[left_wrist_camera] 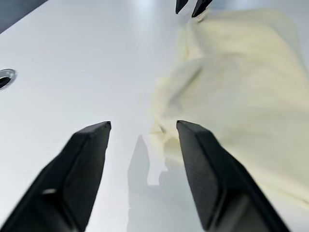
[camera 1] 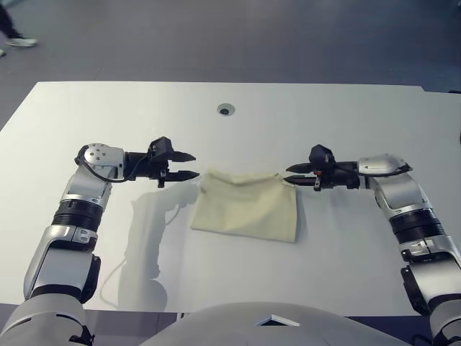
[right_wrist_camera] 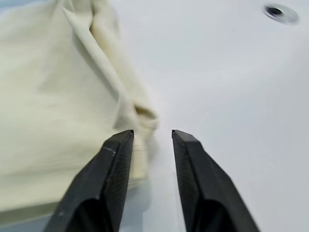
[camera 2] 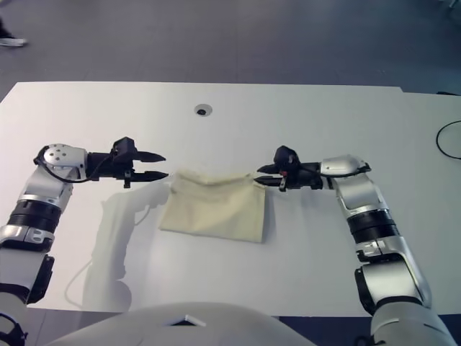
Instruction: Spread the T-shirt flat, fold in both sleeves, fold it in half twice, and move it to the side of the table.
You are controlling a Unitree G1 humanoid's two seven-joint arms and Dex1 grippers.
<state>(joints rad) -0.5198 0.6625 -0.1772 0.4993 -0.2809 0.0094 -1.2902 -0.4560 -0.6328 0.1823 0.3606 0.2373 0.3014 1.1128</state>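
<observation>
A cream T-shirt (camera 1: 247, 205), folded into a small rectangle, lies in the middle of the white table (camera 1: 346, 122). My left gripper (camera 1: 194, 164) hovers just off the shirt's far left corner; it is open, and in the left wrist view its fingers (left_wrist_camera: 87, 164) are spread with bare table between them and the cloth (left_wrist_camera: 231, 87) beside one tip. My right gripper (camera 1: 289, 175) is at the shirt's far right corner, also open. In the right wrist view the rumpled corner of the shirt (right_wrist_camera: 53, 96) lies just ahead of its tips (right_wrist_camera: 152, 133), not pinched.
A round cable hole (camera 1: 226, 109) sits in the table beyond the shirt. Bare table stretches to both sides and toward the front edge. A dark cable (camera 2: 446, 140) loops at the far right edge.
</observation>
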